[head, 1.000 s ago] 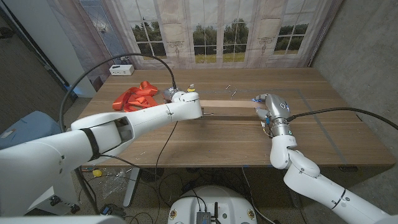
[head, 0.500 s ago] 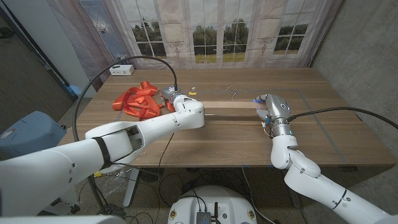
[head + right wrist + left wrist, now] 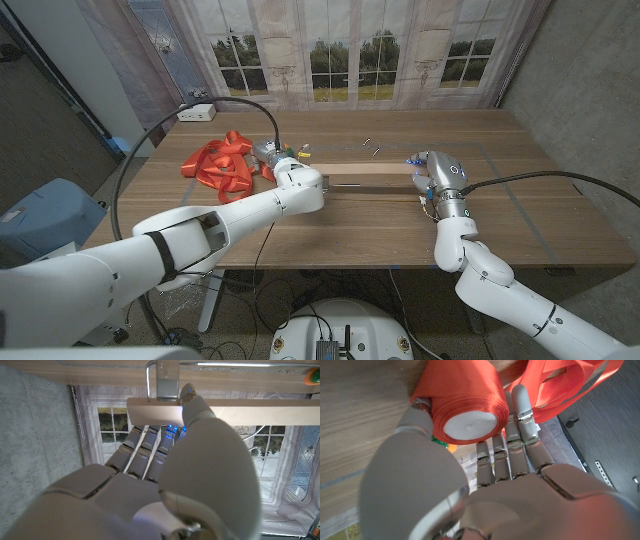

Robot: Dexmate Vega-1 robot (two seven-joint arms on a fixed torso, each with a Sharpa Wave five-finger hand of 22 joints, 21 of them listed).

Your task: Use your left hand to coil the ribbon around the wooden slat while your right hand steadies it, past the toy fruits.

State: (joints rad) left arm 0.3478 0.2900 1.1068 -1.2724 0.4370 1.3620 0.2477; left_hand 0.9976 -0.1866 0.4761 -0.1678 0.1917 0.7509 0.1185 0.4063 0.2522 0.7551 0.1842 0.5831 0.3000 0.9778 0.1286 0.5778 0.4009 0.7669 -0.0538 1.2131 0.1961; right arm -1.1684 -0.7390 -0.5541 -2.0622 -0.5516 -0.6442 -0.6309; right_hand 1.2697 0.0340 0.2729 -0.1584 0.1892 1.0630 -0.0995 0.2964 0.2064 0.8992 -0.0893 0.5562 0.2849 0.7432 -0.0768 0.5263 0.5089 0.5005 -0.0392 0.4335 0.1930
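From the head view, the wooden slat (image 3: 368, 168) was held above the surface (image 3: 350, 220), its far end gripped by the right robot hand (image 3: 428, 172), with loose orange ribbon (image 3: 222, 160) heaped beside the left robot hand (image 3: 272, 155). The left wrist view showed the left robot hand (image 3: 485, 480) clasping a ribbon roll (image 3: 465, 412). The right wrist view showed the right robot hand (image 3: 165, 460) pinching the slat's (image 3: 250, 409) end.

No legible text, label, brand or number on anything — table, ribbon, hands; nothing readable

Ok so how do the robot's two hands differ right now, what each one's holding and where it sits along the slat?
The left hand grips a roll of orange ribbon, soft and wound; the right hand holds the wooden slat, rigid and pale. In the head view the left hand sits at the slat's left end beside the loose ribbon pile; the right hand sits at its right end. Both are closed on something.
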